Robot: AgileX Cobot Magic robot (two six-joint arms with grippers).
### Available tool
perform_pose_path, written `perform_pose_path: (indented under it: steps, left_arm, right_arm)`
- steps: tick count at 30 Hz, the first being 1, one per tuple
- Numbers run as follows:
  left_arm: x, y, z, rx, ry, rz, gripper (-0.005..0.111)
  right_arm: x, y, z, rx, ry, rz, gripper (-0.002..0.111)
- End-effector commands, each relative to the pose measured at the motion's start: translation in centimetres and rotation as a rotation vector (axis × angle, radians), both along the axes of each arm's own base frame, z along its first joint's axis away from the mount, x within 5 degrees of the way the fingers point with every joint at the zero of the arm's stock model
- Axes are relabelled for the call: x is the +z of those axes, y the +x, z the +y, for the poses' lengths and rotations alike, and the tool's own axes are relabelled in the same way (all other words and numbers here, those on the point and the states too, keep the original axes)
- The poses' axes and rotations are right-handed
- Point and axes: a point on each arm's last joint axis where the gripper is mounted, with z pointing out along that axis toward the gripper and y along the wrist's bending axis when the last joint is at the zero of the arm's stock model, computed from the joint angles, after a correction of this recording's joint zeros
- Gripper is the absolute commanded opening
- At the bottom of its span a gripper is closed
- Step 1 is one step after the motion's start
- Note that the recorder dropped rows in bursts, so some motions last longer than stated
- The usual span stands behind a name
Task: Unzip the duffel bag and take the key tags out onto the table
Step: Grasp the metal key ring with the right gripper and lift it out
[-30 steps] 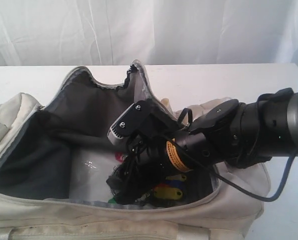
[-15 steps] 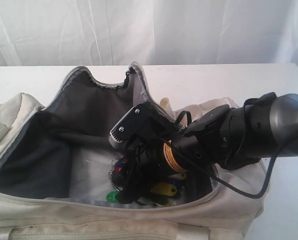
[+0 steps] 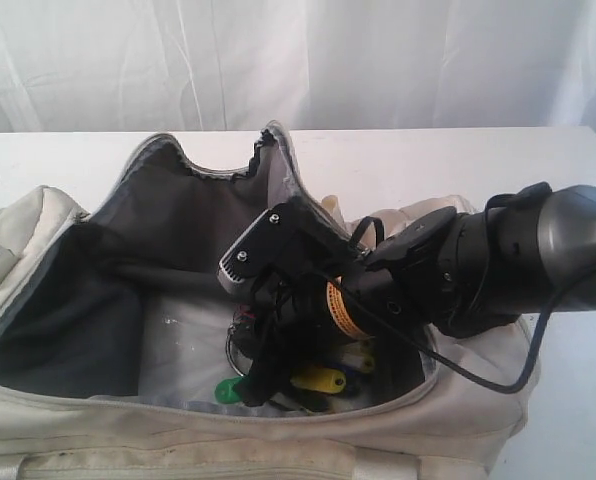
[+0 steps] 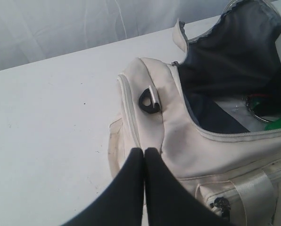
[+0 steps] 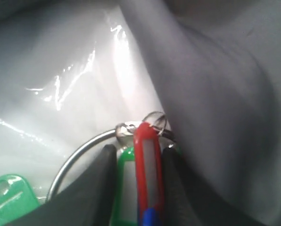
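Two key tags [image 5: 145, 157], red and green, sit pinched between the nearly closed jaws of the right gripper [image 5: 139, 162], low inside the open duffel bag [image 3: 178, 420]. On lifting, the bunch could slip out, or its ring [image 5: 79, 155] snag the lining [image 5: 225, 94] just beside the jaws. The left gripper [image 4: 144, 157] is closed, empty, outside the bag

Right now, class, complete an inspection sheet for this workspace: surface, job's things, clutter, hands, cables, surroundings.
Surface: white table, carrying the bag.
Job's things: duffel bag unzipped and gaping; key tags inside it.
Clutter: nothing seen.
Hands: right hand inside the bag, shut on a red tag of the bunch; left hand shut, empty, beside the bag's end.
Cables: black cable loops below the right arm, over the bag's rim.
Surroundings: white curtain behind the table.
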Motion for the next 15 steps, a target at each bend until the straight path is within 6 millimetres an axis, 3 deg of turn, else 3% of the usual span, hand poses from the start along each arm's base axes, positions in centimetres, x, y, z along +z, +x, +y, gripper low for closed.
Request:
perform_pose_path:
  steps: [1,8,15]
  left_arm:
    - [-0.1,-0.1,0.0,-0.003,-0.012,0.0,0.007]
    - [-0.1,-0.1,0.0,-0.003,-0.011,-0.001,0.007]
    - [-0.1,-0.1,0.0,-0.005,-0.012,-0.001,0.007]
  right_arm:
    - [1.7,0.3,0.0,-0.003,0.021,-0.071,0.0]
    - [7.0,-0.6,-0.8,-0.003,0.15,-0.156,0.0]
    - [7.2,-0.9,-0.7,0.025,0.164,-0.139,0.0]
